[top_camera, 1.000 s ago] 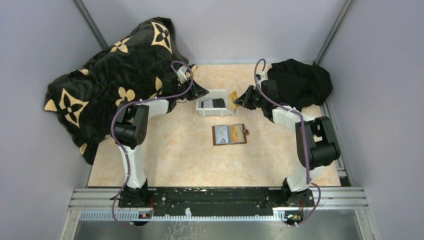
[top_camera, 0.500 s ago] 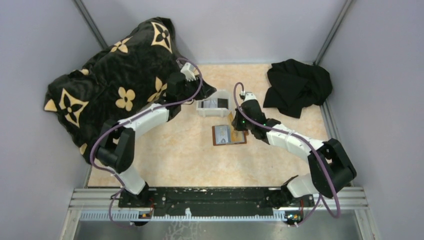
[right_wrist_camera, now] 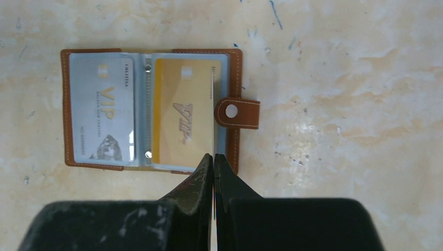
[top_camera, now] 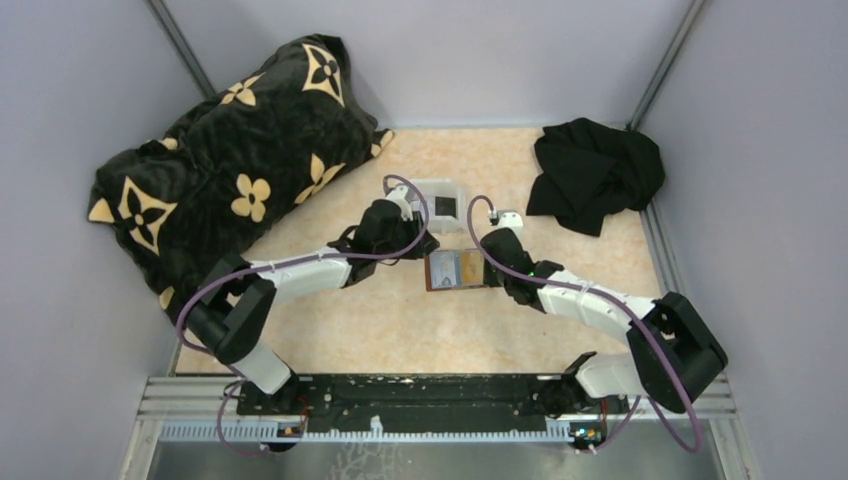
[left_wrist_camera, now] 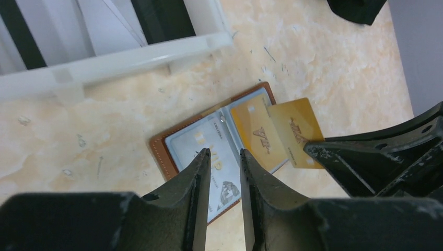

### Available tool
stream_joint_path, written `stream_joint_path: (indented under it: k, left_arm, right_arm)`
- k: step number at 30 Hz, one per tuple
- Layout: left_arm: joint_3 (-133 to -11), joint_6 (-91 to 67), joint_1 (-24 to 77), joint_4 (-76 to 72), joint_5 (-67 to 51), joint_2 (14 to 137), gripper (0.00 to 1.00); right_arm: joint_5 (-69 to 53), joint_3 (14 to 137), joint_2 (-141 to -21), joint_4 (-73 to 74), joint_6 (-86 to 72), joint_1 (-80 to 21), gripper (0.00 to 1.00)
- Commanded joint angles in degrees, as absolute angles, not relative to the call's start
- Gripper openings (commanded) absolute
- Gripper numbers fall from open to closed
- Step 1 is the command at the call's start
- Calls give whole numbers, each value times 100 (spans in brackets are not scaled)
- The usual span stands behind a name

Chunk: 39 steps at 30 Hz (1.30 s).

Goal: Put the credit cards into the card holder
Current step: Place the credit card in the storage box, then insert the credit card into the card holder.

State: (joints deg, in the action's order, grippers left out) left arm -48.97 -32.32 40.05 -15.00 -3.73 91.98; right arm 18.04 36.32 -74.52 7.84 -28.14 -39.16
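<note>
The card holder (top_camera: 458, 269) lies open on the table, brown leather with a snap tab (right_wrist_camera: 237, 114). A silver card (right_wrist_camera: 104, 115) sits in its left pocket and a gold card (right_wrist_camera: 180, 120) in its right one. My right gripper (right_wrist_camera: 214, 156) is shut on a second gold card (left_wrist_camera: 298, 130), seen edge-on in the right wrist view, over the holder's right pocket edge. My left gripper (left_wrist_camera: 224, 152) hovers open above the silver card (left_wrist_camera: 224, 178), with nothing between its fingers. A black card (top_camera: 446, 207) lies in the white tray (top_camera: 440, 188).
The white tray's rim (left_wrist_camera: 120, 57) stands just beyond the card holder. A large black and gold patterned pillow (top_camera: 230, 150) fills the back left. A crumpled black cloth (top_camera: 595, 170) lies at the back right.
Both arms have come from the tray towards me to the card holder. The right gripper brought the gold card down to the holder's right side. The left gripper narrowed a little.
</note>
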Motion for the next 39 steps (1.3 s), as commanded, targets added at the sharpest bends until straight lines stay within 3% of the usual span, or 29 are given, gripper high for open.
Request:
stream_joint_path:
  k: [1, 10, 23, 39]
  left_arm:
    - [-5011, -3243, 4257, -1526, -174, 9468, 33]
    - [-5223, -3318, 4521, -1223, -35, 10026, 31]
    - [-5240, -3325, 4569, -957, 220, 10173, 31]
    - [-5326, -3389, 4575, -818, 237, 10382, 31]
  right_arm:
    - [2391, 3580, -7039, 820, -2836, -3955, 0]
    - [2684, 3537, -6905, 964, -2802, -3955, 0]
    - [1676, 2871, -6668, -3, -3062, -3526, 0]
    - [1602, 2723, -6369, -299, -3079, -3430, 0]
